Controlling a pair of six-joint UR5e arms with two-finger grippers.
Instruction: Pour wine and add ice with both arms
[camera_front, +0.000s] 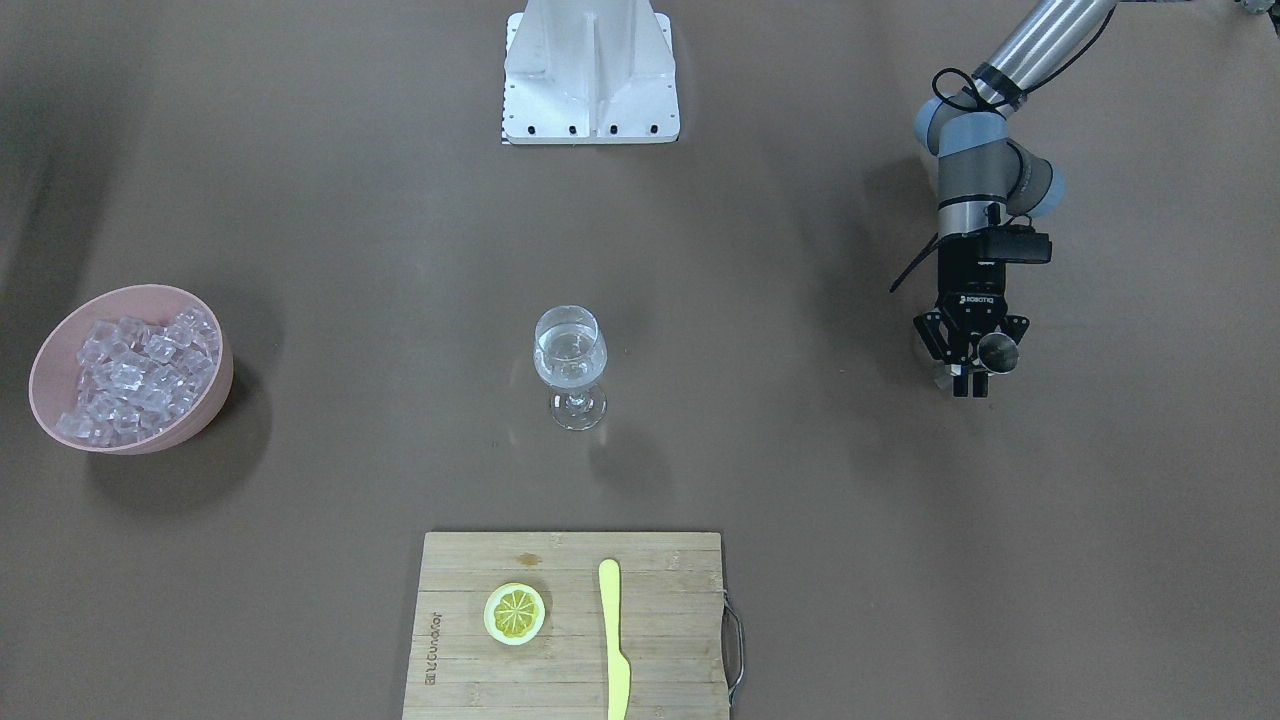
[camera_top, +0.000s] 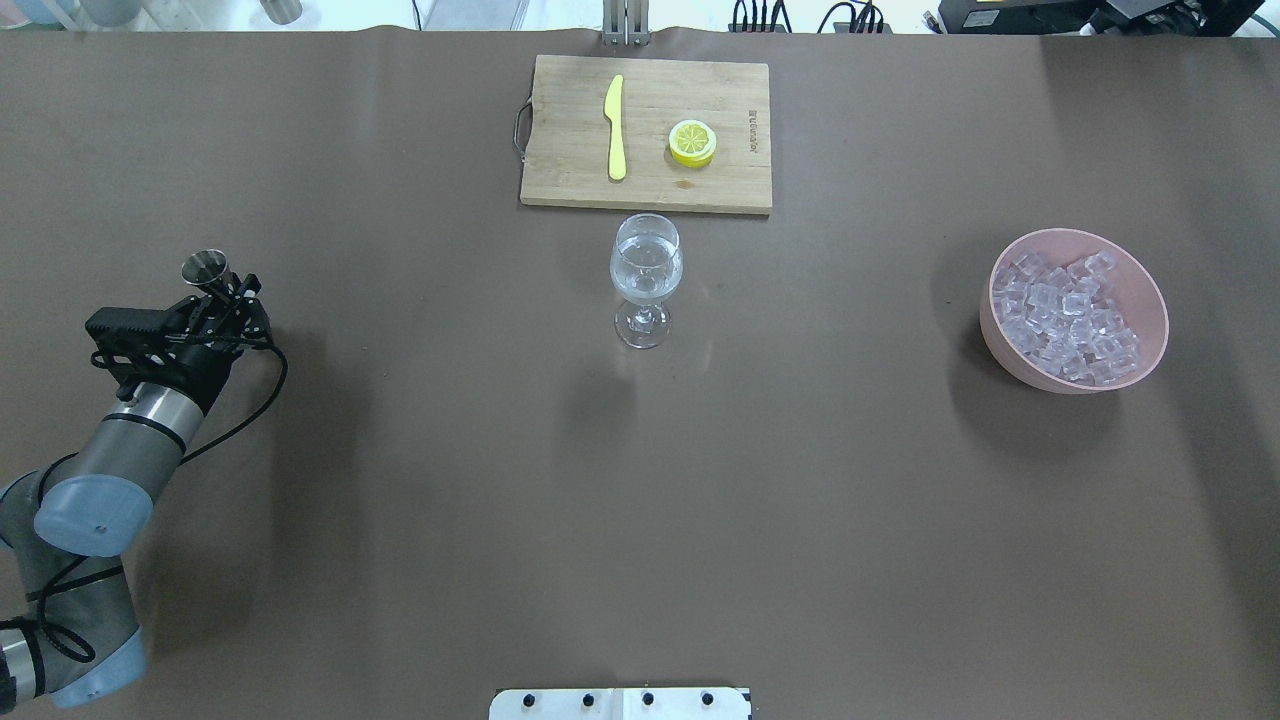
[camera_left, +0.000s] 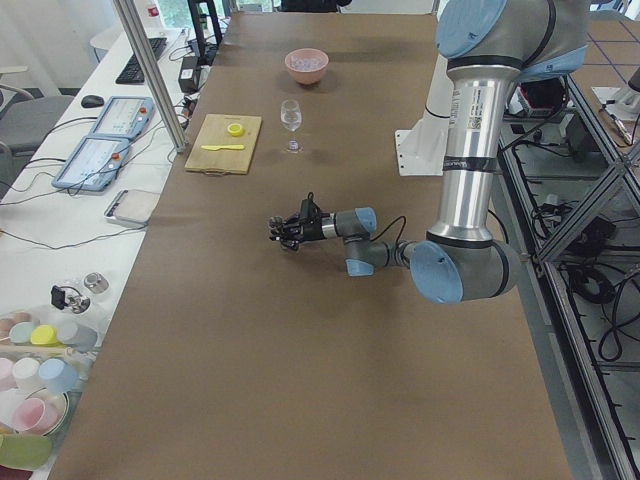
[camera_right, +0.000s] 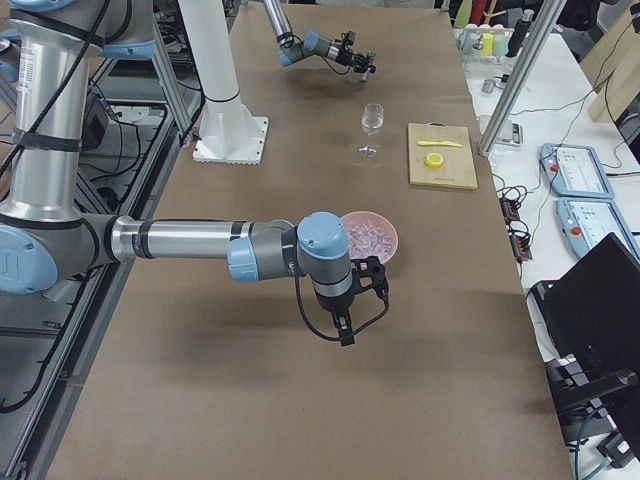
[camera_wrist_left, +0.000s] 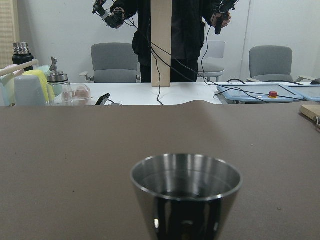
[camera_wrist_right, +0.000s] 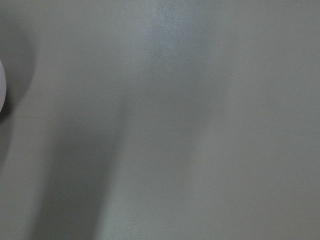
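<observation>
A stemmed glass (camera_front: 570, 365) (camera_top: 647, 275) stands mid-table with a little clear wine (camera_front: 568, 352) in its bowl. The ice (camera_front: 135, 375) (camera_top: 1065, 315) fills a pink bowl (camera_front: 215, 400) (camera_top: 1060, 233) on the robot's right side. My left gripper (camera_front: 975, 365) (camera_top: 225, 298) sits low at the table's left side, shut on a small steel cup (camera_front: 998, 352) (camera_top: 205, 268) (camera_wrist_left: 186, 195) that is held upright. The right gripper (camera_right: 345, 322) appears only in the exterior right view, pointing down beside the pink bowl (camera_right: 368, 235); I cannot tell whether it is open or shut.
A wooden cutting board (camera_front: 660, 650) (camera_top: 570, 160) carries a lemon slice (camera_front: 514, 613) and a yellow knife (camera_front: 614, 640) at the far edge. The white base bracket (camera_front: 590, 75) stands at the robot's side. A person (camera_wrist_left: 165, 35) stands beyond the table's end.
</observation>
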